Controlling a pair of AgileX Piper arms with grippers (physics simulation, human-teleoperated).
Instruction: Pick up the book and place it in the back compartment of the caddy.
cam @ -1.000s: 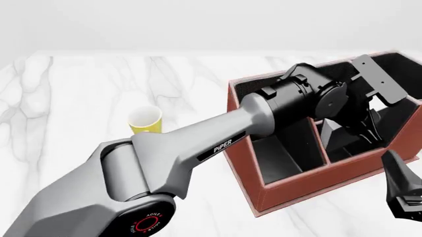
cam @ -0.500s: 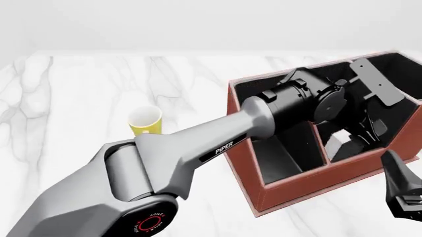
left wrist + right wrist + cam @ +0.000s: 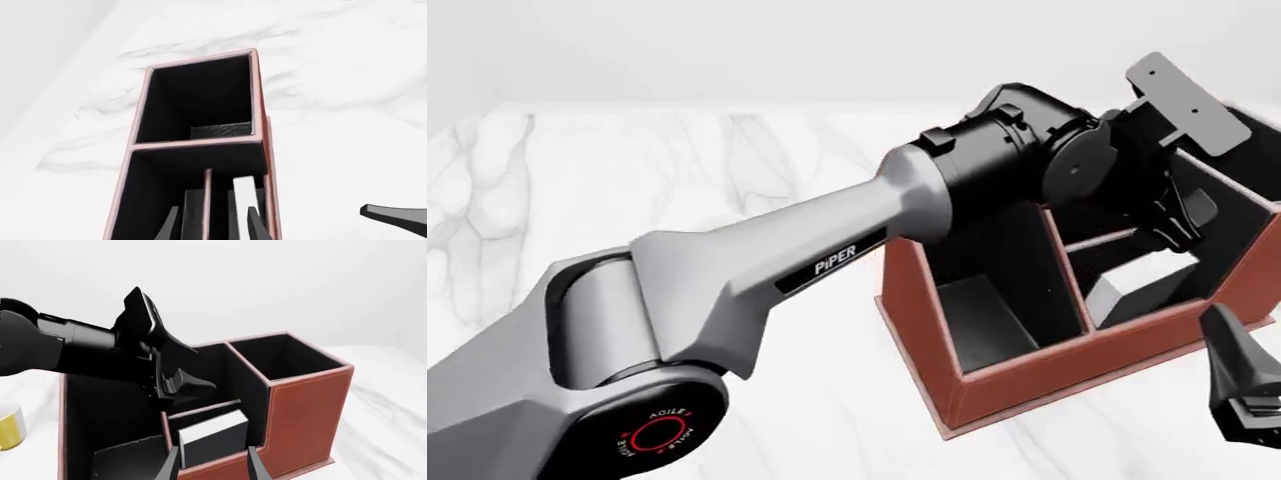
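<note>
The book (image 3: 212,437) sits down inside the caddy (image 3: 303,412), standing in a small front cell beside the taller square cell at the caddy's end, its white page edges facing up and its black cover toward the caddy's near wall. From the front view the book (image 3: 1121,294) shows plainly in the cell right of the centre divider of the caddy (image 3: 1014,375). The left gripper (image 3: 179,382) hangs above the caddy, over that same cell and clear of the book; its fingers (image 3: 255,225) are spread apart, gripping nothing. The right gripper (image 3: 212,467) hovers just outside the caddy's near wall, fingers parted too, with nothing between them. A yellow mug (image 3: 8,427) stands on the marble surface (image 3: 627,180), off past the caddy's far end.
</note>
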